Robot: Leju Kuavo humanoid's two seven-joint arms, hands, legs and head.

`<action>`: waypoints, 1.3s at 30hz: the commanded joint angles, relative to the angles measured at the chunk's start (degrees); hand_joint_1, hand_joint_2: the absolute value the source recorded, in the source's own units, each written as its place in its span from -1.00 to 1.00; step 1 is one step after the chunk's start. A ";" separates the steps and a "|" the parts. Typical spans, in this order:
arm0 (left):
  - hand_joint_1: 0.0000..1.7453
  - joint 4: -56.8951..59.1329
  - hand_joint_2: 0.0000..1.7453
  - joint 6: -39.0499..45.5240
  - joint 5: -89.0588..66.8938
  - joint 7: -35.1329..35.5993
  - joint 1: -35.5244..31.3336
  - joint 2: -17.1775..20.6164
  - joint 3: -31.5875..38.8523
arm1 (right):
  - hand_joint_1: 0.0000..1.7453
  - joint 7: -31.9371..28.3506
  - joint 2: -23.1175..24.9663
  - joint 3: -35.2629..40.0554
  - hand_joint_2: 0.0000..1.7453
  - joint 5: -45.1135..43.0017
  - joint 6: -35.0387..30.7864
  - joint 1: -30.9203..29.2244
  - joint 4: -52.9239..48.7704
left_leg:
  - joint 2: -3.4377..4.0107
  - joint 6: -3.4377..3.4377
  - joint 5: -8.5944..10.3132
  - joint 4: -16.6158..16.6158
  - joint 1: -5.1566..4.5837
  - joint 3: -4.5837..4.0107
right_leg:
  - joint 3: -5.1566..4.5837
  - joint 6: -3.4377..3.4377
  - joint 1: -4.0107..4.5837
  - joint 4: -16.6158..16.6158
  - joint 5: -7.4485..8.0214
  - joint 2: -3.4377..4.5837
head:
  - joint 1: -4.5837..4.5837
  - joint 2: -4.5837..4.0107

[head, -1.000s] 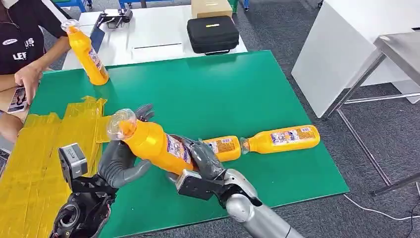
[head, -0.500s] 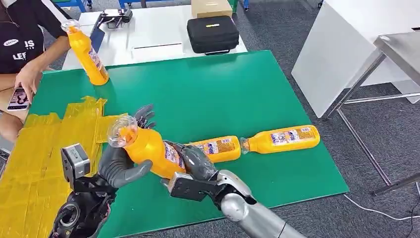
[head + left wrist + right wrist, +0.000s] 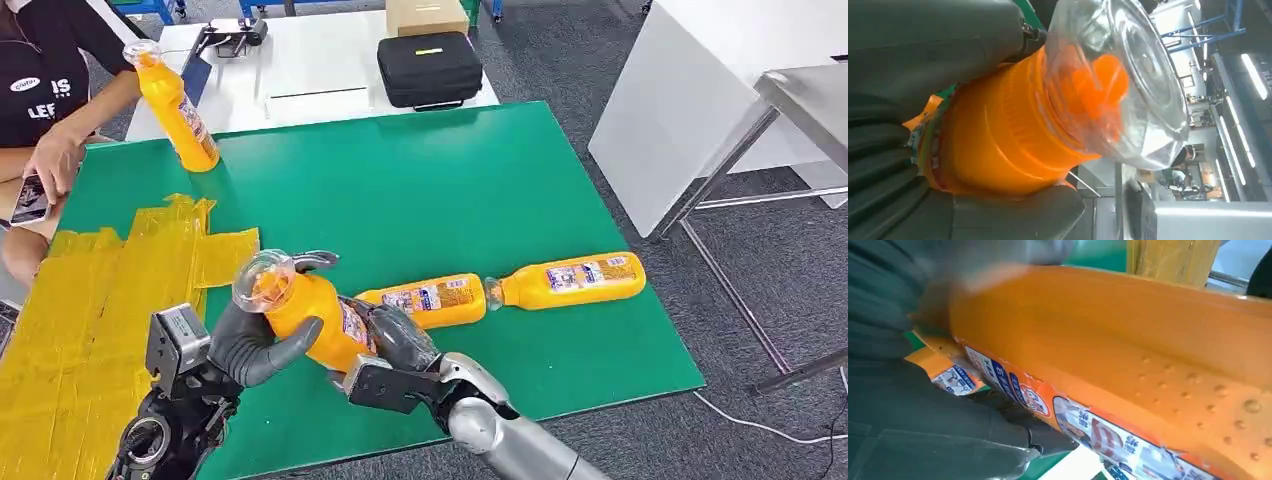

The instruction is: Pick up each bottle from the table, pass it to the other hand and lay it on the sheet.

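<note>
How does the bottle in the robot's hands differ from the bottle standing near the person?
The held bottle is tilted, off the table, gripped by the left hand and right hand; the standing bottle is upright on the green table, untouched. Both are orange with clear caps.

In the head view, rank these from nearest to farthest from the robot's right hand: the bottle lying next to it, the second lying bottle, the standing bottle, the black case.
From the right hand:
1. Near lying bottle, just beyond the hand.
2. Second lying bottle, farther to the right.
3. Standing bottle, far left corner.
4. Black case, on the white table behind.
</note>
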 commanded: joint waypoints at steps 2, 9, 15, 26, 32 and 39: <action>1.00 3.65 1.00 -0.58 -0.30 0.35 -1.97 0.56 -2.94 | 1.00 0.17 -0.60 2.34 1.00 -0.27 0.14 -1.91 2.30 | -0.03 -0.07 -0.03 -0.04 0.03 0.15 | 0.18 -0.09 0.02 -0.08 -0.04 0.10 | 0.00 0.00; 1.00 5.69 1.00 0.11 -0.10 0.39 -3.86 0.22 -3.02 | 1.00 0.25 -0.27 1.54 1.00 -0.70 0.21 -2.00 2.66 | -0.05 -0.14 -0.10 -0.06 0.06 0.35 | 0.41 -0.17 0.04 -0.11 -0.11 0.19 | 0.00 0.02; 1.00 6.94 1.00 0.65 0.74 0.22 -4.01 -0.67 -1.47 | 1.00 0.24 0.42 0.33 1.00 -0.79 0.49 -2.29 3.02 | -0.01 -0.09 -0.03 -0.05 0.03 0.18 | 0.21 -0.12 0.01 -0.08 -0.04 0.15 | 0.00 0.00; 1.00 2.80 1.00 4.45 2.72 -1.54 -1.79 -1.40 4.87 | -1.00 -0.86 0.87 -6.93 1.00 -0.63 -4.53 2.64 -7.49 | -0.01 -0.13 -0.13 0.03 0.05 0.22 | 0.26 -0.16 0.03 -0.01 -0.14 0.22 | 0.00 0.00; 1.00 0.92 1.00 7.19 2.58 -3.21 -0.33 -1.32 9.03 | -1.00 -3.79 -0.36 -11.13 1.00 -0.40 -7.48 4.24 -12.53 | -0.02 -0.13 -0.13 0.01 0.05 0.25 | 0.31 -0.16 0.03 -0.04 -0.13 0.22 | 0.00 0.00; 1.00 0.05 1.00 14.40 -6.42 -4.62 0.69 -1.70 10.83 | -1.00 -4.35 -1.12 -14.11 1.00 -0.07 -9.56 6.30 -13.81 | -0.05 -0.08 -0.05 -0.02 0.05 0.12 | 0.18 -0.10 0.03 -0.07 -0.05 0.11 | -0.02 0.00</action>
